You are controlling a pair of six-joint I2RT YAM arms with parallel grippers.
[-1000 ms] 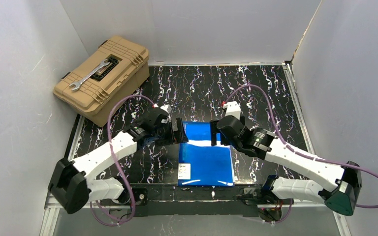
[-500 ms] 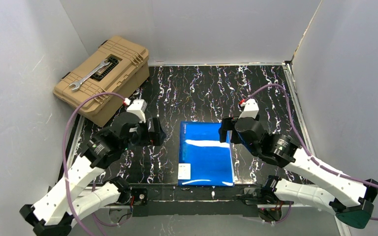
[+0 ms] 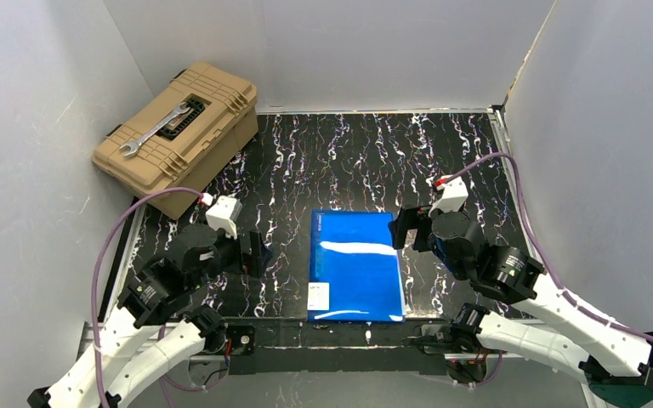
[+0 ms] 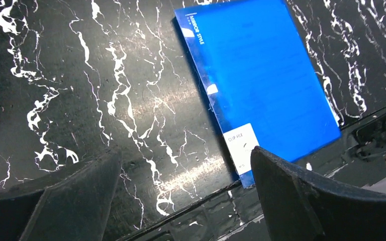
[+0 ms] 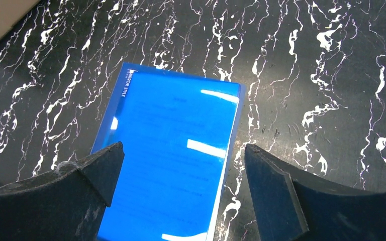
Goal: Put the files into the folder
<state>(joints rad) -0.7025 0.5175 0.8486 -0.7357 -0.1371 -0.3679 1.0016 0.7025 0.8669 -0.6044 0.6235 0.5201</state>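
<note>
The blue folder (image 3: 355, 263) lies shut and flat at the near middle of the black marbled table, with its white label (image 3: 318, 296) at the near left corner. The files (image 5: 181, 170) show only as faint lines of print through the cover. My left gripper (image 3: 255, 251) hovers open to the left of the folder (image 4: 266, 80), with nothing between its fingers. My right gripper (image 3: 404, 228) hangs open over the folder's far right corner, also holding nothing. In the right wrist view the folder (image 5: 171, 125) lies below the right gripper (image 5: 183, 147). The left gripper (image 4: 183, 153) frames bare table beside the label (image 4: 241, 145).
A tan toolbox (image 3: 178, 136) with a wrench (image 3: 155, 129) on its lid stands at the back left against the wall. White walls close three sides. The black front rail (image 3: 340, 331) runs just below the folder's near edge.
Both arms have pulled back from the folder's far edge, the left one to the left and the right one to the right. The folder now lies flat and untouched.
</note>
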